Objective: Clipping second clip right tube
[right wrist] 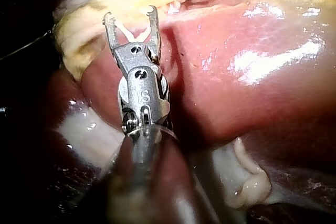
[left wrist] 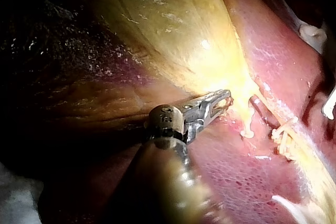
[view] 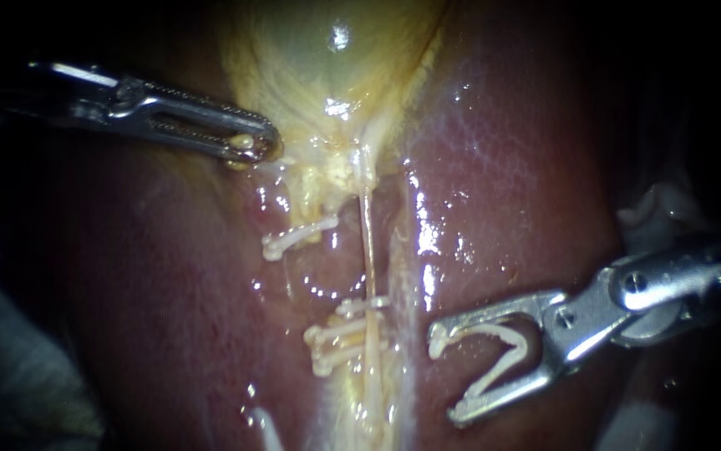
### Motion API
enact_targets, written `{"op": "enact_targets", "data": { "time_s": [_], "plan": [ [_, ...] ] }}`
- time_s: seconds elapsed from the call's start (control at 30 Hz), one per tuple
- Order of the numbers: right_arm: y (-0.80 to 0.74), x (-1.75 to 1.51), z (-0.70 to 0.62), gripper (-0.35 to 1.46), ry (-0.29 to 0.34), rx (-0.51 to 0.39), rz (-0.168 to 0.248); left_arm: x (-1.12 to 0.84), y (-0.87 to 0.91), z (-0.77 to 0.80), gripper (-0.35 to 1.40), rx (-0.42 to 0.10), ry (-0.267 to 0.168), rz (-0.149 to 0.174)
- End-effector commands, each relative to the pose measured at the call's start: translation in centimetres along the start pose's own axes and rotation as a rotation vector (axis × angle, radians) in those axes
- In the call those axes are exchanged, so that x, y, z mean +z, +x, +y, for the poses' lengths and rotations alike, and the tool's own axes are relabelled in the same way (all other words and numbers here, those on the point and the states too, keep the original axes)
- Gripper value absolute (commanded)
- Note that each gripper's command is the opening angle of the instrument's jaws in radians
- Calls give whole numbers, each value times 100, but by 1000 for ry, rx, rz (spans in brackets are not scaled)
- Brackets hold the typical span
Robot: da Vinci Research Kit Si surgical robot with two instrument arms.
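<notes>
The left instrument [view: 258, 146] comes in from the left of the endoscope view. Its jaws are clenched together on a small bit of pale yellow tissue at the lower edge of the gallbladder [view: 327, 75], just beside the point where the gallbladder narrows. The gallbladder is yellow-green and glistening, and it lies along the upper middle of the dark red liver [view: 502, 167].

Below the pinch, toward the liver's middle, a single clip [view: 297, 236] lies across a short pale stump of tissue. Just to its right, the right tube [view: 368, 250] shows as a thin, pale strand running from the gallbladder's neck down the liver's middle. Lower along this strand is a cluster of clips [view: 339, 338], pale and lying crosswise. I cannot tell exactly which of them grip it.

Further right, the right instrument [view: 448, 376] reaches in over the wet liver surface. Its jaws are spread wide and cradle an open clip [view: 502, 363], whose pale arms rest against both jaws. The jaw tips point toward the right tube, near it but apart from it, with bare liver between.
</notes>
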Motion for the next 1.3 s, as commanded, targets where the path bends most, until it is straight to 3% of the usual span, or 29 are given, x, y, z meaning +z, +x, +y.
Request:
{"op": "enact_targets", "data": {
  "time_s": [0.03,0.33,0.53,0.63,0.87,1.3],
  "plan": [
    [0,0,0,49,0,0,0,-4,1,0,-35,0,-5,-3],
    [0,-1,0,49,0,1,0,-68,9,-3,-35,-6,23,20],
    [2,0,6,49,-2,3,1,-75,9,-5,-35,-7,29,25],
    [5,0,17,49,-3,48,6,-74,9,-5,-35,-8,29,25],
    [8,4,55,49,-8,300,29,-74,9,-4,-35,-8,30,25],
    [-25,15,108,46,-41,552,66,-74,9,-4,-35,-8,30,25]
  ]
}}
